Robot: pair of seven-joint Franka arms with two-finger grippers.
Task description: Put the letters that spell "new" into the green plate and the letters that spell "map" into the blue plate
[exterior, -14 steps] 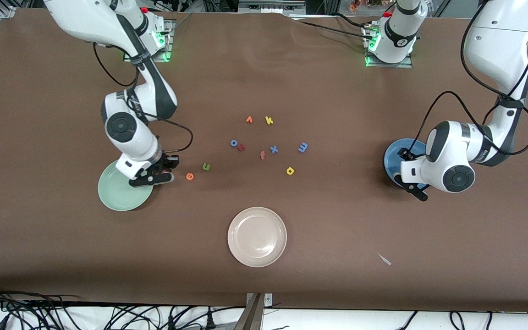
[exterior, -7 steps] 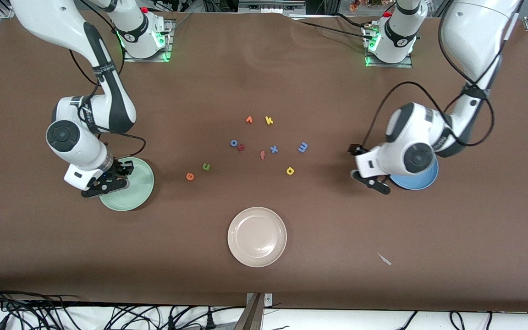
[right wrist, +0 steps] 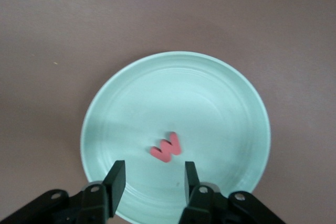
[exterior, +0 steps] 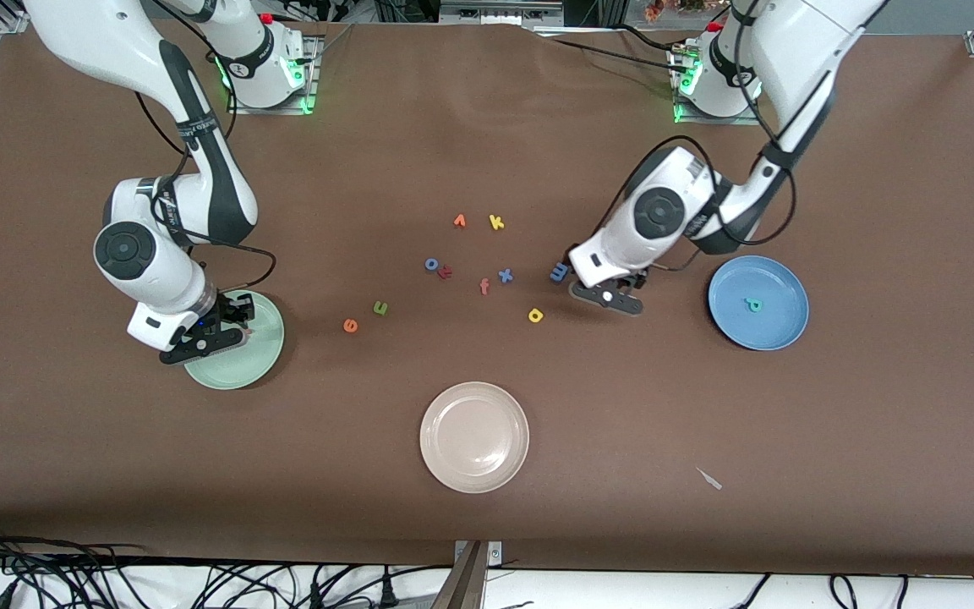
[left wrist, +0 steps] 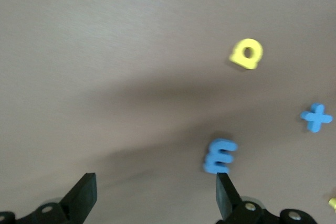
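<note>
The salmon w (right wrist: 167, 147) lies flat in the green plate (right wrist: 220, 103). My right gripper (right wrist: 153, 174) hangs over it, open and holding nothing. In the front view that gripper (exterior: 206, 342) covers part of the green plate (exterior: 254, 355) and hides the w. The green n (exterior: 380, 308) and orange e (exterior: 351, 325) lie on the table between this plate and the other letters. The teal p (exterior: 754, 304) rests in the blue plate (exterior: 779, 330). My left gripper (exterior: 610, 299) is open low over the table, beside the blue m (exterior: 560, 271) (left wrist: 220, 156). The yellow a (exterior: 535, 315) (left wrist: 247, 53) lies close by.
A cream plate (exterior: 474, 436) sits nearest the front camera. Other letters cluster mid-table: yellow k (exterior: 496, 222), an orange letter (exterior: 460, 221), blue o (exterior: 431, 264), a red letter (exterior: 445, 272), salmon f (exterior: 484, 287) and blue x (exterior: 505, 275). A small white scrap (exterior: 710, 479) lies toward the left arm's end.
The left arm swung from the blue plate to the letters, leaving the teal p in the plate. The right gripper shifted across the green plate and opened; the w now lies there.
</note>
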